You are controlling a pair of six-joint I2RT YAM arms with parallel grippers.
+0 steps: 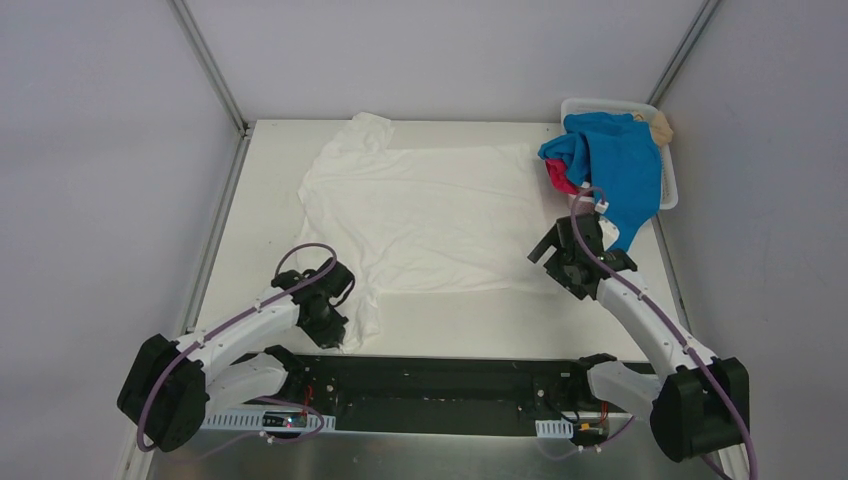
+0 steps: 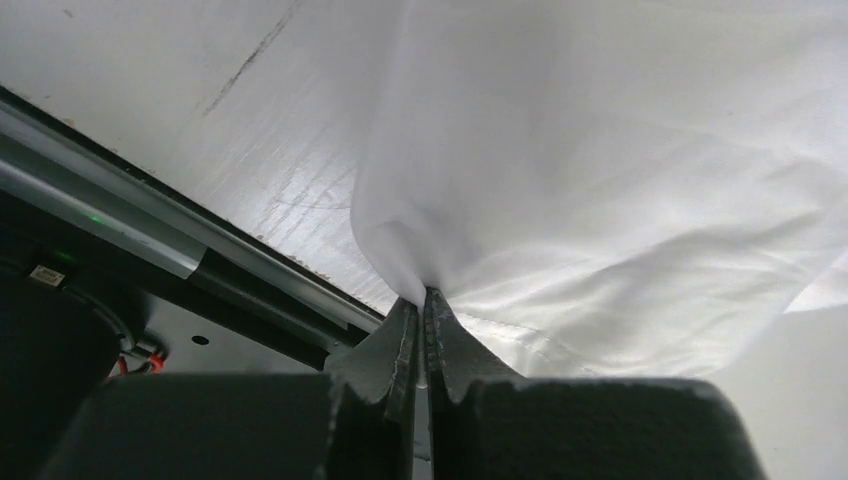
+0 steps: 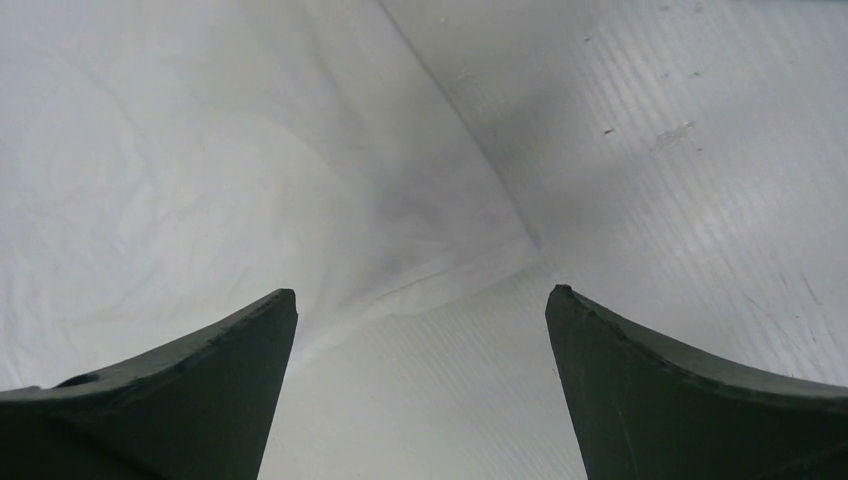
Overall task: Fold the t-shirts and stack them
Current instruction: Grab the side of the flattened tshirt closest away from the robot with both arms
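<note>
With the left fingers clenched on the near corner of the white t-shirt spread across the tabletop, the released right fingers should pinch the opposite corner equally deep before lifting.

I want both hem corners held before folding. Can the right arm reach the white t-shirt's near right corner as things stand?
Probably yes: the right hand hangs open just above that corner of the white t-shirt, with nothing between them.

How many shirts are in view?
4: white shirt spread on table; blue shirt over basket; pink shirt under it; tan shirt at basket's far corner. More may be hidden.
</note>
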